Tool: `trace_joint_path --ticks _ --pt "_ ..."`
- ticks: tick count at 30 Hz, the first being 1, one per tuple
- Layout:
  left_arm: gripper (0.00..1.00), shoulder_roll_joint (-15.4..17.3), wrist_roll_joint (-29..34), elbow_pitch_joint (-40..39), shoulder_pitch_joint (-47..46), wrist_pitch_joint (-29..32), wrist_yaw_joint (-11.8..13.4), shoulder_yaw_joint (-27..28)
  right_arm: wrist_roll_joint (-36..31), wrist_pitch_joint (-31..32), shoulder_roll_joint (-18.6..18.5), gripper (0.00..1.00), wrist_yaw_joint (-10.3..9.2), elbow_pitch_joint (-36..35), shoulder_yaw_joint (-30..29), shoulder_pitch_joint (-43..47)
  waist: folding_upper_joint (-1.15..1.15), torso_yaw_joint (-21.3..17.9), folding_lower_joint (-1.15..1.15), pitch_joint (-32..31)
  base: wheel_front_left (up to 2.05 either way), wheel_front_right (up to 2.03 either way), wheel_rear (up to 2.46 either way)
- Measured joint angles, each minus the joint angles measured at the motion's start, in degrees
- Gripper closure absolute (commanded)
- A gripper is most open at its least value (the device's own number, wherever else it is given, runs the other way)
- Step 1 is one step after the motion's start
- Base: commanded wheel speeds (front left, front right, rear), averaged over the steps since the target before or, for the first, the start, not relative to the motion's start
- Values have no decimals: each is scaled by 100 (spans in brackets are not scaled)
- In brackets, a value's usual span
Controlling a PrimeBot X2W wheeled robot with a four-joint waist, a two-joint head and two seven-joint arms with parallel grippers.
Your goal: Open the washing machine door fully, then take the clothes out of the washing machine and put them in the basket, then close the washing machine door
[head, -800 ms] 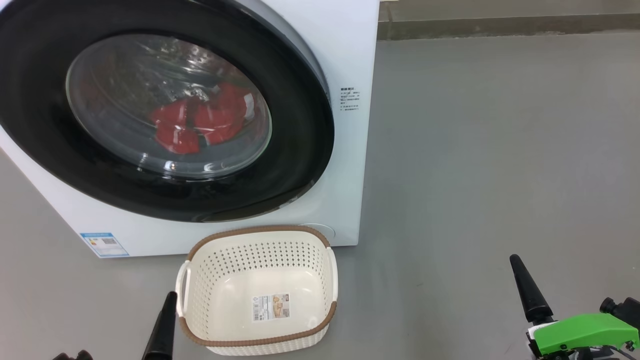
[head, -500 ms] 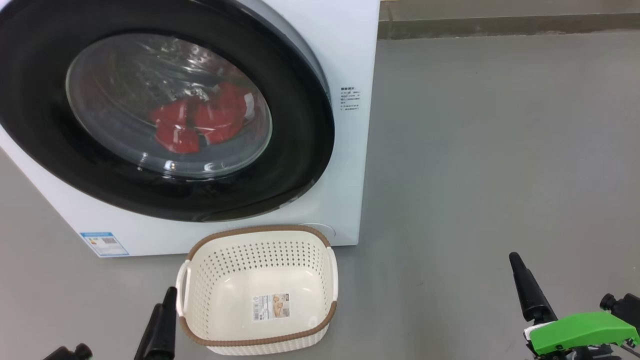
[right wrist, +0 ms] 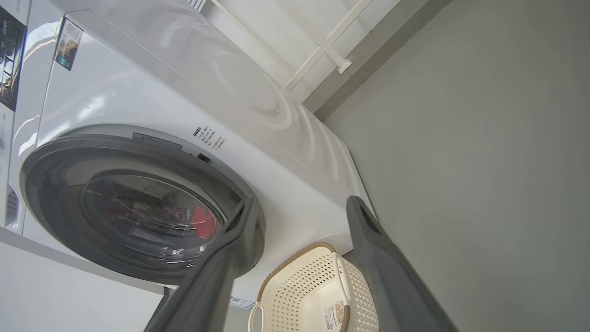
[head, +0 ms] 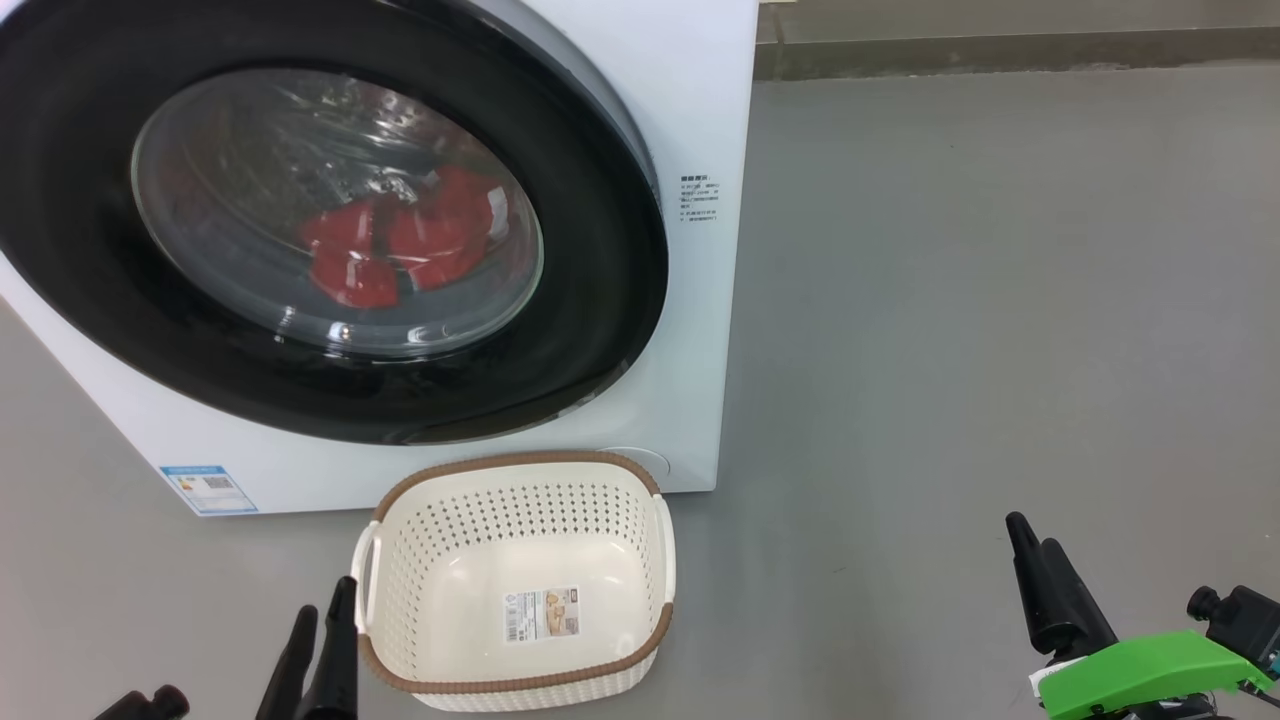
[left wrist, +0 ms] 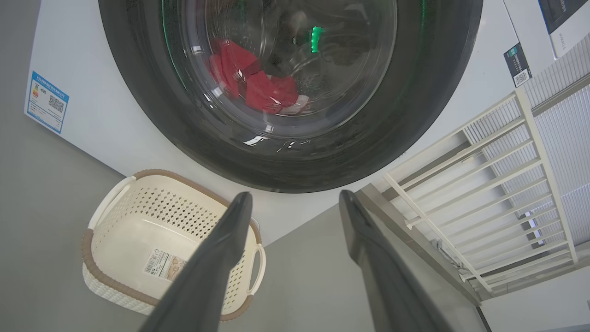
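Washing machine door (head: pixel 300 150) is sitting shut on the white washing machine (head: pixel 690 100), upper left of frame. Red clothes (head: pixel 400 245) are lying behind its glass. Cream perforated basket (head: pixel 520 500) is standing on the grey floor (head: pixel 950 300) just below the door, lower centre. Left pincer (head: pixel 325 600) is hovering beside the basket's left handle, right pincer (head: pixel 1032 533) at lower right. Both are gaping apart, gripping nothing.

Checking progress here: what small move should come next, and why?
Probably raise the open right gripper to the right edge of the round glossy black-rimmed glass door: it looks shut, red clothes lie behind it, and the cream perforated plastic basket holds no clothes.
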Motion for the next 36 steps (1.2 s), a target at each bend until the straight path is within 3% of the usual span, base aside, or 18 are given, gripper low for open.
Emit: trace_joint_path --ticks 36 --pt "0 37 2702 -180 108 -604 54 -85 -2089 -603 -165 0 0 -69 343 123 0 -67 0 68 0 0 0"
